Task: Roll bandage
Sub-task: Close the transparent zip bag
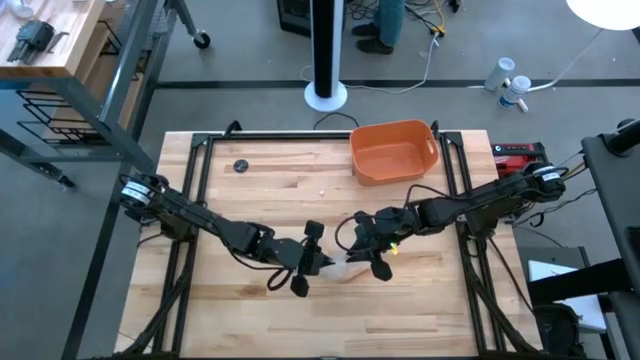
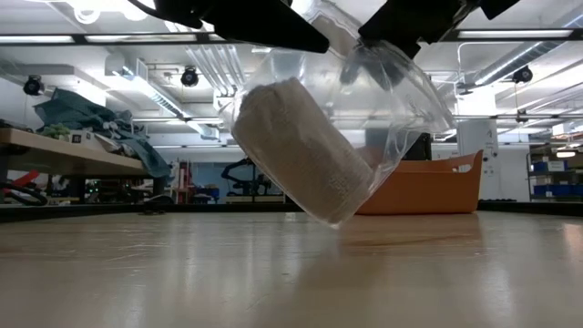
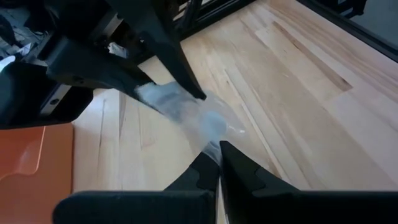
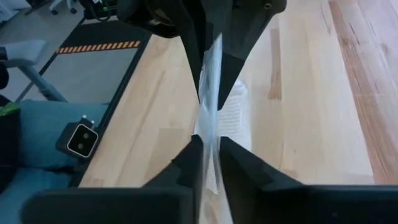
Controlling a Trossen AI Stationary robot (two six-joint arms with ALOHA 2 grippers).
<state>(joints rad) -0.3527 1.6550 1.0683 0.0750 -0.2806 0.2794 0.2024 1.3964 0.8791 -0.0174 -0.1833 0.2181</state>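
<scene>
Both arms reach toward the middle of the wooden table [image 1: 250, 320]. The left gripper [image 1: 318, 262] and right gripper [image 1: 362, 252] meet at a small pale bundle [image 1: 340, 263] held between them above the boards. An orange tub [image 1: 393, 150] sits at the far edge, a small dark disc [image 1: 240, 166] far left.

Left arm: reaches in from the table's left edge toward the middle.
Left gripper [image 1: 312, 262]: fingers pinched together, tips facing the right gripper.
Right arm: stretches in from the right edge.
Right gripper [image 1: 362, 246]: near centre, fingers narrowly parted.
</scene>
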